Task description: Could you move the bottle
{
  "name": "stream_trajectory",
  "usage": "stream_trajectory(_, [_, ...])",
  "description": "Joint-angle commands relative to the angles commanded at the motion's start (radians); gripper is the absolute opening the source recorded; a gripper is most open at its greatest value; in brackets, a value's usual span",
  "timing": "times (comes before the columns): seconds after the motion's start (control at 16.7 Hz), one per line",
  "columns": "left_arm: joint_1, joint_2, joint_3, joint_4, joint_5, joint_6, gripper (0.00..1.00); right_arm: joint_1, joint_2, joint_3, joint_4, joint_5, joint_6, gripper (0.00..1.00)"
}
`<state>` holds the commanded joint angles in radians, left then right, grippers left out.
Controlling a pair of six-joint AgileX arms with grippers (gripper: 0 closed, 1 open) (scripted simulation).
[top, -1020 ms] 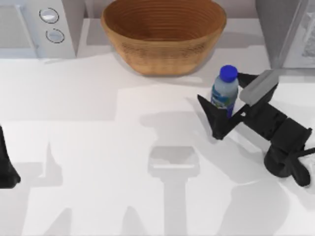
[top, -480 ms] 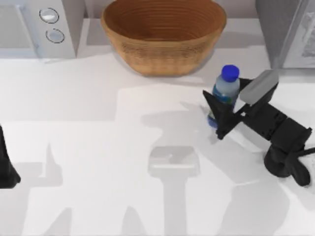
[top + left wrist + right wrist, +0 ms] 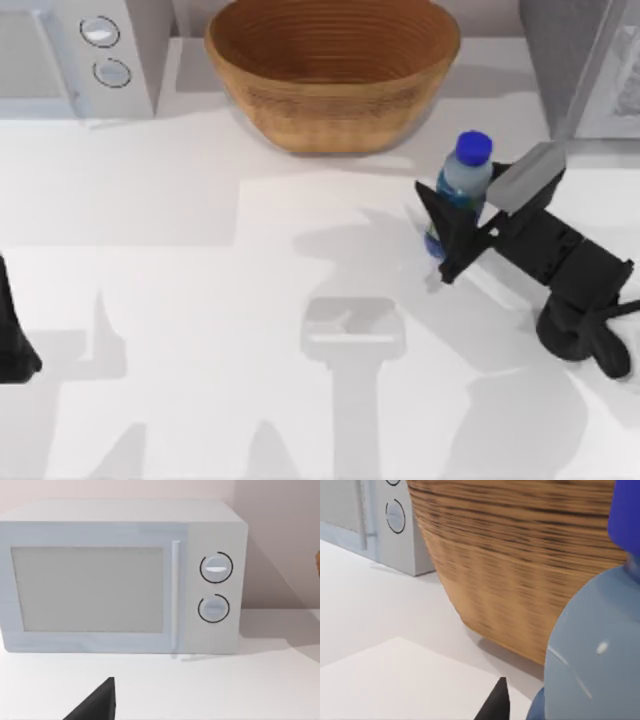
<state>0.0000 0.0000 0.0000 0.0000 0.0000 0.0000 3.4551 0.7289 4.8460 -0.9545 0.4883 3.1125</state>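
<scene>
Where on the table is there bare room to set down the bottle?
Free: the white tabletop between the white microwave, the brown wicker bowl and the parked left gripper. Crowded: by the right gripper around the blue-capped clear plastic bottle.

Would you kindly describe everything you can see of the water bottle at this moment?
The bottle is small, of clear plastic, with a blue screw cap and a blue, green and white label partly hidden by the fingers. It stands near the table's right side, in front of the wicker bowl and apart from it, leaning slightly. The right gripper is closed around its lower body. In the right wrist view its pale shoulder and blue cap loom close.
</scene>
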Motion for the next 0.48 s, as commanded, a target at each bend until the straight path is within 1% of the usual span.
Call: stream_trajectory(0.48, [0.000,0.000,0.000,0.000,0.000,0.000,1.00,-0.014,0.030,0.004,0.018,0.001,0.000,0.00])
